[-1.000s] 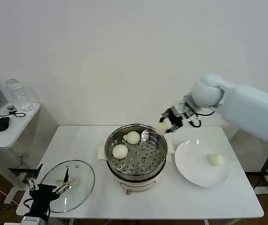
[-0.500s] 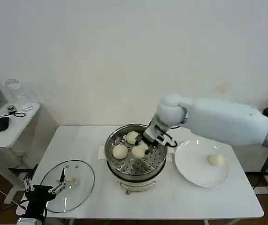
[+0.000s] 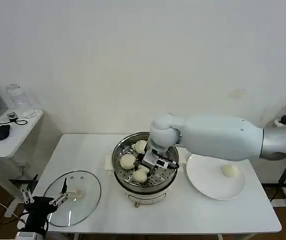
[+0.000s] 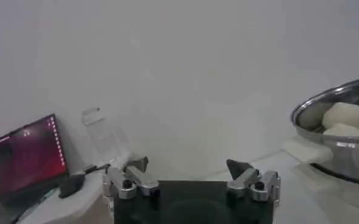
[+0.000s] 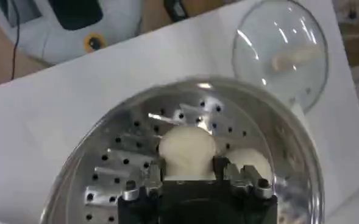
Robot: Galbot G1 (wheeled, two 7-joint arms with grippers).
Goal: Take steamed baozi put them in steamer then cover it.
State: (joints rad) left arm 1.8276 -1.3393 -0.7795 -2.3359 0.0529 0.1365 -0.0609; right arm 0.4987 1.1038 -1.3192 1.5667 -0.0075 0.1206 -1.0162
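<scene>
The steamer [image 3: 148,189] stands mid-table with two baozi loose on its perforated tray, one at the back [image 3: 140,146] and one at the left [image 3: 127,161]. My right gripper [image 3: 147,170] reaches down inside it, shut on a third baozi [image 3: 140,175] low over the front of the tray. In the right wrist view this baozi [image 5: 187,149] sits between the fingers of the gripper [image 5: 188,169], with another baozi [image 5: 250,162] beside it. A fourth baozi [image 3: 230,171] lies on the white plate [image 3: 208,186]. The glass cover [image 3: 72,197] lies flat at the front left. My left gripper [image 3: 43,202] waits open next to it.
A low side table [image 3: 12,137] at the far left carries a bottle [image 3: 16,99], a mouse [image 3: 1,131] and a laptop [image 4: 27,155]. The right arm's bulky white body spans from the steamer over the plate's back edge. Bare table lies in front of the steamer.
My right arm carried the baozi from above the steamer's right rim down into the pot, towards the front of the tray. The left gripper only shifted slightly.
</scene>
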